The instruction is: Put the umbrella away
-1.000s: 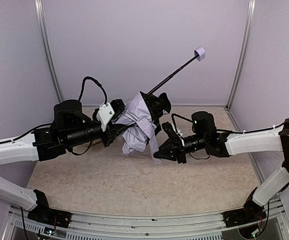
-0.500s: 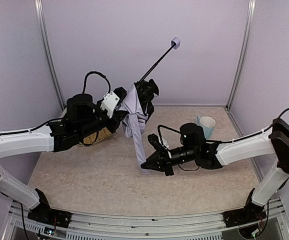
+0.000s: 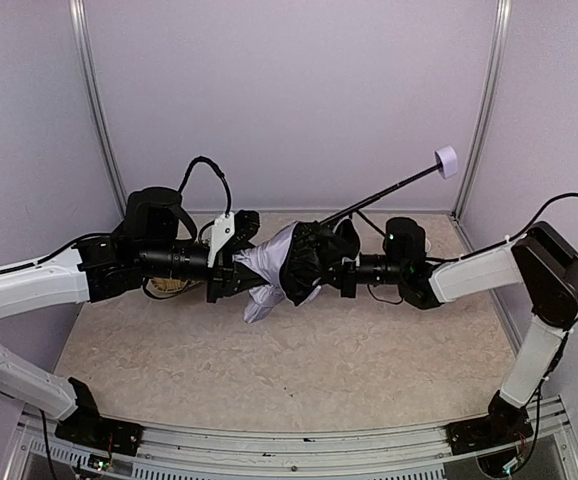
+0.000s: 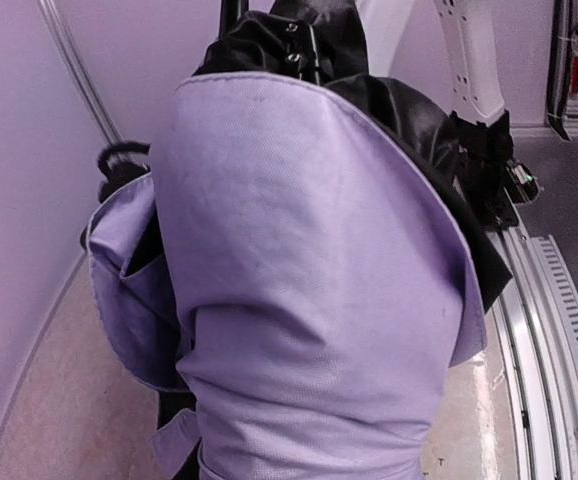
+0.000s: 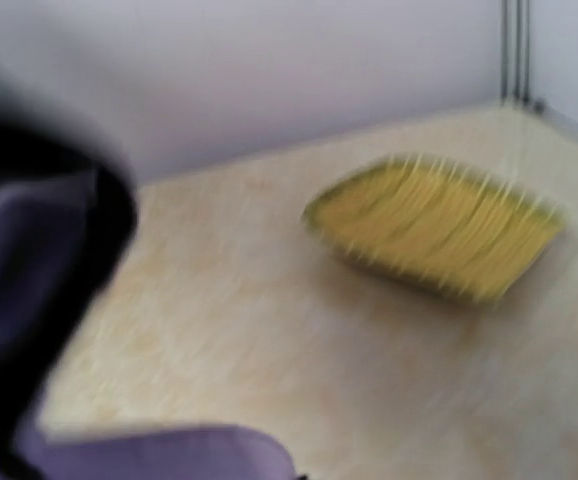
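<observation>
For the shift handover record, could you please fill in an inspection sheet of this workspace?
Surface: beige table, no spills seen.
Job's things: umbrella, loosely bunched, held off the table between both arms; shaft slants up to the lavender handle.
Clutter: woven tray at back left, partly behind the left arm.
Grippers: left gripper buried in the fabric, apparently gripping it; right gripper shut against the umbrella's black end.
Cables: black cable loop above the left arm, another along the right arm.
Surroundings: pale walls, metal corner posts.
</observation>
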You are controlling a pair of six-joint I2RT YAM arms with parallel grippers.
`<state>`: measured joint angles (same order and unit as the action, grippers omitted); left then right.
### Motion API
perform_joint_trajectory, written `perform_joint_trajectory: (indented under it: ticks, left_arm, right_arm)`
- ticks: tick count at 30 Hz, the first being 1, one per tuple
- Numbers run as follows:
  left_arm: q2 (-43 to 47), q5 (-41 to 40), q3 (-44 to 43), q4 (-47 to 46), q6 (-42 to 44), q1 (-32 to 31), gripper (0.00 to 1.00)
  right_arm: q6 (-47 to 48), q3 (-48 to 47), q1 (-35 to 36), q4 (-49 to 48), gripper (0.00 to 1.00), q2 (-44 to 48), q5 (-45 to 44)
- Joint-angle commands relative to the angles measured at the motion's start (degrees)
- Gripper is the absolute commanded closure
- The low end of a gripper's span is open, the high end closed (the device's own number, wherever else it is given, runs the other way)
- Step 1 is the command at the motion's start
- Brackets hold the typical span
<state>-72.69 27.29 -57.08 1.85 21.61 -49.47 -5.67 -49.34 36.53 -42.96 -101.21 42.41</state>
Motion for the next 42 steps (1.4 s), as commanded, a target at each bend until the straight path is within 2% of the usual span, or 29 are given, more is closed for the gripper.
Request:
perform_joint_trajectory:
  ticks: [1, 6, 11, 14, 17, 23, 27, 29, 32, 35, 36, 38, 39, 42]
  left_arm:
    - [2.62, 21.29, -3.71, 14.44, 9.55, -1.28, 1.00]
    - [-4.30, 23.44, -6.53, 31.55, 22.89, -4.94, 1.00]
    - [-14.89, 22.00, -10.40, 42.43, 28.15, -7.81, 1.00]
    - [-19.42, 19.51, -10.38, 44.29, 27.96, -9.41, 1.00]
    - [-21.89, 16.36, -9.72, 43.25, 25.58, -10.20, 1.00]
    - [-20.54, 13.08, -9.00, 35.16, 18.29, -8.50, 1.00]
    - [-13.85, 14.68, -6.26, 23.70, 10.78, -3.56, 1.00]
    - [-9.17, 15.28, -3.05, 14.08, 4.32, 0.16, 1.00]
    - [-2.44, 12.06, 2.92, -0.34, -6.53, 5.45, 1.00]
    - [-0.47, 8.67, 3.54, -0.97, -6.97, 6.75, 1.00]
    - [-0.73, 7.79, 3.03, 0.20, -6.35, 6.76, 1.00]
    - [-1.45, 5.66, 2.34, 2.27, -5.92, 6.82, 1.00]
    - [-1.90, 4.52, 2.14, 3.33, -5.69, 6.84, 1.00]
    - [-2.80, -0.89, 1.44, 6.33, -5.23, 7.18, 1.00]
  right_arm:
    - [4.46, -5.37, -7.30, 8.24, 1.00, 3.62, -3.14]
    - [12.18, -12.59, -8.06, 14.39, 1.00, 8.10, 1.74]
    - [17.81, -15.52, -7.93, 18.11, 1.00, 13.37, 8.73]
    - [23.90, -15.47, -6.91, 23.52, 1.00, 17.20, 10.92]
    - [31.13, -14.63, -4.55, 28.76, 1.00, 20.56, 8.52]
    - [31.44, -7.62, -3.45, 26.29, 1.00, 23.05, 2.60]
    - [24.25, -1.44, -3.42, 24.54, 1.00, 20.86, 0.81]
    - [20.12, 2.45, -3.45, 21.97, 1.00, 19.92, 0.64]
    - [14.64, 8.29, -3.33, 16.87, 1.00, 18.71, 0.28]
    - [10.56, 12.13, -2.63, 13.98, 1.00, 17.89, 0.24]
    - [9.75, 13.16, -2.24, 13.10, 0.93, 17.77, 0.30]
    - [8.36, 14.78, -1.74, 12.37, 0.69, 18.03, -0.08]
    - [7.61, 15.50, -1.69, 12.48, 0.62, 18.62, -0.77]
    - [7.21, 18.17, -1.81, 13.10, 0.52, 22.64, -4.06]
